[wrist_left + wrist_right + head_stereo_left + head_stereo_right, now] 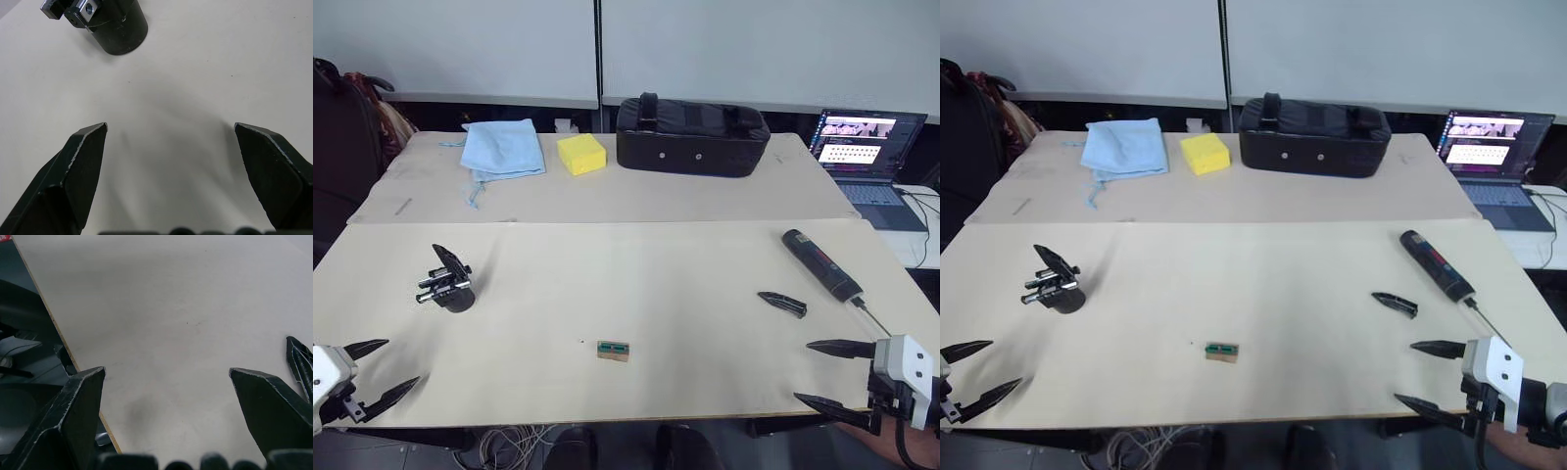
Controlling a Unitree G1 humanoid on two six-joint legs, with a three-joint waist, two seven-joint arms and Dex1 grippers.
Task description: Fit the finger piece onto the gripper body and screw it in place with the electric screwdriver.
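While both grippers hover low at the near edge of the counter, nothing is being held. Left gripper sits around 8 o'clock, jaws wide apart, with the gripper body standing a bit beyond it at 9 o'clock, silver rods sticking out sideways. Right gripper is at 4 o'clock, jaws also spread and empty. The finger piece lies flat just beyond it, and the electric screwdriver lies near that at 3 o'clock, bit pointing at the near right corner. Small green-topped block sits at 6 o'clock. Far side has a blue cloth, yellow sponge, black bag and a laptop.
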